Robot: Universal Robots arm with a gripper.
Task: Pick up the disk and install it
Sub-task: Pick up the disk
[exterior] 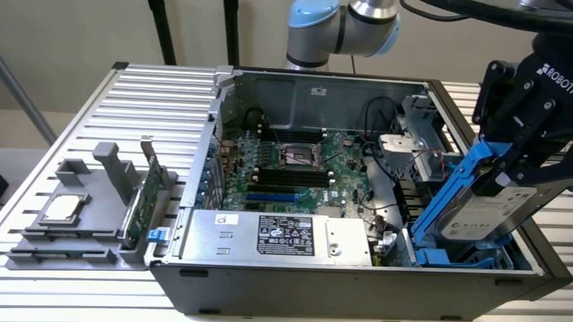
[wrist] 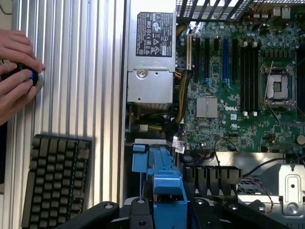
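One gripper (exterior: 503,178) clamps, half-closed, the upper end of the disk (exterior: 482,216) at lower right, judged heavy, rigid and shock-sensitive.

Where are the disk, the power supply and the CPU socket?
disk (exterior: 484,216): exterior view, on its white label.
power supply (exterior: 284,235): exterior view, on its black label.
CPU socket (exterior: 297,155): exterior view, on its centre.
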